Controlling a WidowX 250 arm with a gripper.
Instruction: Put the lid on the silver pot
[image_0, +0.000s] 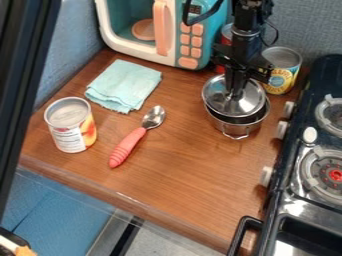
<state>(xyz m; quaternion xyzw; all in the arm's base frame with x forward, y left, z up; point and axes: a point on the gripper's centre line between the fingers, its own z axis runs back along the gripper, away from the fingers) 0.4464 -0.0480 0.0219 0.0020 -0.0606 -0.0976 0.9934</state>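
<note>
Vertically hung, claw (235, 92) grips lid (247, 103) over silver pot (232, 128).

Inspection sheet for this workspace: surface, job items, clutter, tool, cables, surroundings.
Surface: brown wood-look counter
Job items: lid above silver pot, off-centre toward the back; dark interior shows at front, not seated
Clutter: blue cloth, pink-handled spoon, open-topped can at left, yellow-labelled can behind pot
Tool: tool closed on lid's knob
Cables: black cable looping beside arm
Surroundings: toy microwave, toy stove
</note>
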